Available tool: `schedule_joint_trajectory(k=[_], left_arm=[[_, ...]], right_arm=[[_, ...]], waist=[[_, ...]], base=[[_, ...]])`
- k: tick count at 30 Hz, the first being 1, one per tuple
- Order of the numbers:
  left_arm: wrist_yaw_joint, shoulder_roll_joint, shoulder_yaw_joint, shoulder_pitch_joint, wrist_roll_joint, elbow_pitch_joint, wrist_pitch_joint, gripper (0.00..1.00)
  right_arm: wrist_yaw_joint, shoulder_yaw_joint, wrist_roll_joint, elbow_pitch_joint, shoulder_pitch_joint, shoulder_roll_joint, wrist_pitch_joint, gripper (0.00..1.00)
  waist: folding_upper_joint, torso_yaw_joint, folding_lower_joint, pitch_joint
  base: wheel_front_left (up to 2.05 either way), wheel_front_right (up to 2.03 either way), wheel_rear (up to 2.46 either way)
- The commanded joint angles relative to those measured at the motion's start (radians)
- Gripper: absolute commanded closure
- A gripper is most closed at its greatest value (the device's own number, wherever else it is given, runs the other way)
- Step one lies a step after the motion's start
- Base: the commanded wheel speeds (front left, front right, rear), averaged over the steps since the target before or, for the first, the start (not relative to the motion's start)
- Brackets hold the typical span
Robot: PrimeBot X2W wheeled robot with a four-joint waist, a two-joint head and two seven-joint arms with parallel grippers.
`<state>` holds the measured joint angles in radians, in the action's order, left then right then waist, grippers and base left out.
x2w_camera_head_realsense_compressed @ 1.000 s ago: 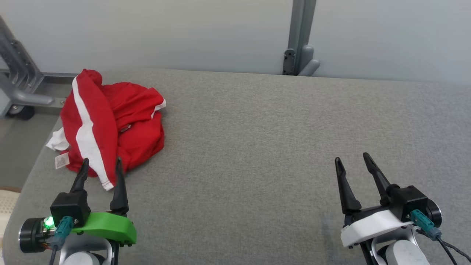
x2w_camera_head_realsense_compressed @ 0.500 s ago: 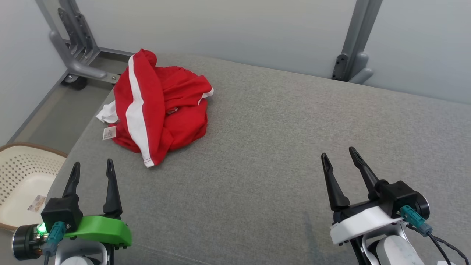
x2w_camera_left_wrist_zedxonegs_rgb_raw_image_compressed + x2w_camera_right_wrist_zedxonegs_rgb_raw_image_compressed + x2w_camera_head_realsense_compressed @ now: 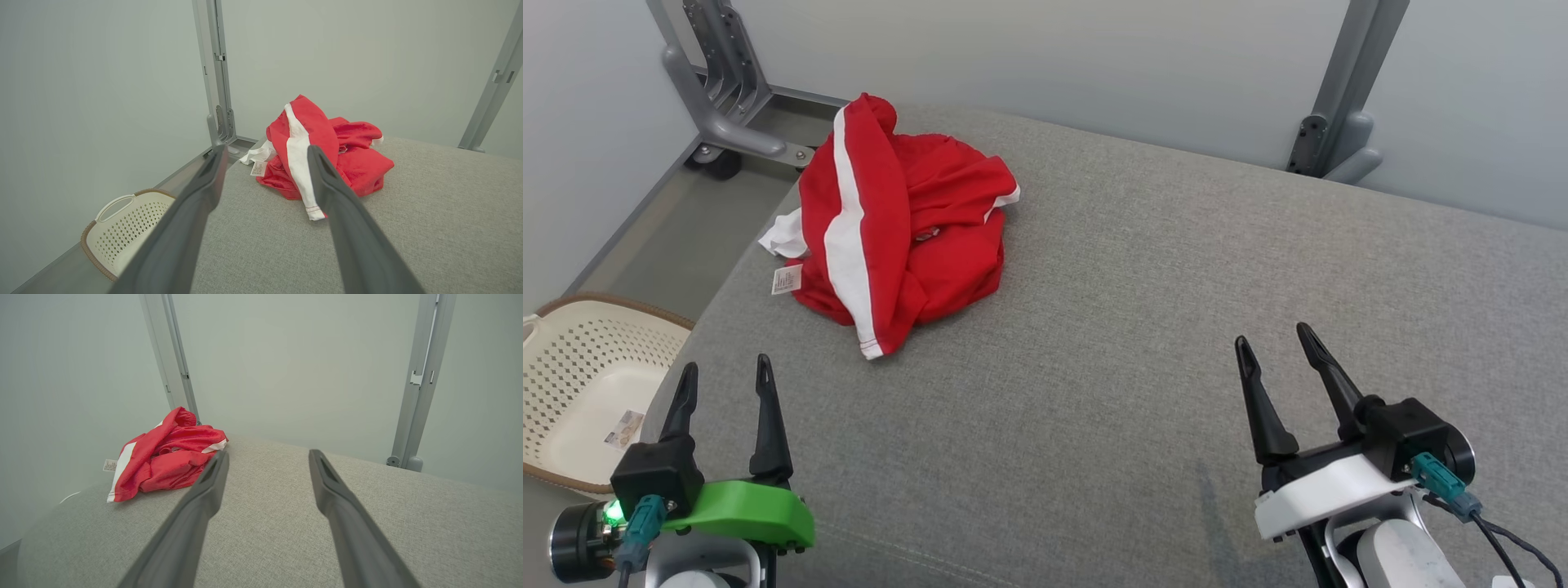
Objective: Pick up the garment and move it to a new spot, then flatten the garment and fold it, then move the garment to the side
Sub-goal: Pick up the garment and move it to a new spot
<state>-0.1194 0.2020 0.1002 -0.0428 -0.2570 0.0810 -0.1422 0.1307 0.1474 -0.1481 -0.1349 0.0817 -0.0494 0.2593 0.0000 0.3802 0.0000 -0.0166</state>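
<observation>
The garment (image 3: 907,237) is red with a white stripe and a white tag, crumpled in a heap near the far left corner of the grey padded table (image 3: 1143,343). In the left wrist view the garment (image 3: 351,159) lies ahead between the fingers, and in the right wrist view the garment (image 3: 171,461) sits off to the left. My left gripper (image 3: 725,372) hovers open near the table's front left edge, well short of the heap. At the front right my right gripper (image 3: 1272,339) is open too, holding nothing.
A cream perforated basket (image 3: 580,384) stands on the floor left of the table. Grey metal frame posts (image 3: 1339,106) rise behind the table, with a wheeled foot (image 3: 719,131) at the far left. A pale wall runs along the back.
The head camera has turned left, shifting the whole picture right and bringing the basket into sight. The garment keeps its place relative to the table, but both open grippers have moved.
</observation>
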Motion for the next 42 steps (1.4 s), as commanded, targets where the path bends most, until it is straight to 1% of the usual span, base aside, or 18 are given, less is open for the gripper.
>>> schedule_joint_trajectory(k=[1,7,12,18,22,27,30,34,40,42], left_arm=[[-0.004,0.003,-0.001,-0.006,-0.006,0.002,-0.005,0.00],[-0.012,-0.002,-0.002,-0.020,-0.012,0.004,-0.013,0.00],[-0.012,-0.007,-0.014,-0.059,-0.030,0.000,-0.022,0.00],[0.024,-0.023,-0.021,-0.161,-0.093,0.060,0.002,0.00],[0.057,-0.040,-0.017,-0.257,-0.143,0.169,0.053,0.00],[0.095,-0.044,-0.022,-0.363,-0.195,0.353,0.103,0.00],[0.118,-0.046,-0.029,-0.414,-0.222,0.463,0.106,0.00],[0.137,-0.049,-0.032,-0.468,-0.239,0.594,0.109,0.00],[0.161,-0.045,-0.030,-0.529,-0.249,0.739,0.069,0.00],[0.162,-0.039,-0.026,-0.546,-0.236,0.767,0.031,0.71]], right_arm=[[0.000,0.001,-0.002,0.002,0.005,-0.002,-0.001,0.00],[0.000,0.005,0.006,0.010,0.019,-0.002,-0.009,0.00],[0.000,0.007,0.013,0.031,0.043,-0.003,-0.026,0.00],[0.000,0.002,0.025,0.068,0.080,-0.022,-0.054,0.00],[0.000,-0.021,0.034,0.096,0.095,-0.046,-0.076,0.00],[0.000,-0.029,0.040,0.128,0.113,-0.073,-0.100,0.00],[0.000,-0.036,0.041,0.145,0.116,-0.080,-0.112,0.00],[0.000,-0.048,0.041,0.160,0.107,-0.086,-0.121,0.00],[0.000,-0.059,0.041,0.175,0.097,-0.087,-0.133,0.00],[0.000,-0.063,0.041,0.175,0.095,-0.084,-0.133,0.00]], waist=[[0.0000,-0.002,0.0000,-0.004],[0.0000,-0.014,0.0000,-0.024],[0.0000,-0.044,0.0000,-0.078],[0.0000,-0.092,0.0000,-0.179],[0.0000,-0.104,0.0000,-0.249],[0.0000,-0.123,0.0000,-0.312],[0.0000,-0.131,0.0000,-0.336],[0.0000,-0.131,0.0000,-0.351],[0.0000,-0.130,0.0000,-0.358],[0.0000,-0.129,0.0000,-0.355]], base=[[0.00,0.00,0.00],[0.00,0.00,0.00],[0.00,0.00,0.00],[0.00,0.00,0.00],[0.00,0.00,0.00],[0.00,0.00,0.00],[0.00,0.00,0.00],[0.00,0.00,0.00],[0.00,0.00,0.00],[0.00,0.00,0.00]])
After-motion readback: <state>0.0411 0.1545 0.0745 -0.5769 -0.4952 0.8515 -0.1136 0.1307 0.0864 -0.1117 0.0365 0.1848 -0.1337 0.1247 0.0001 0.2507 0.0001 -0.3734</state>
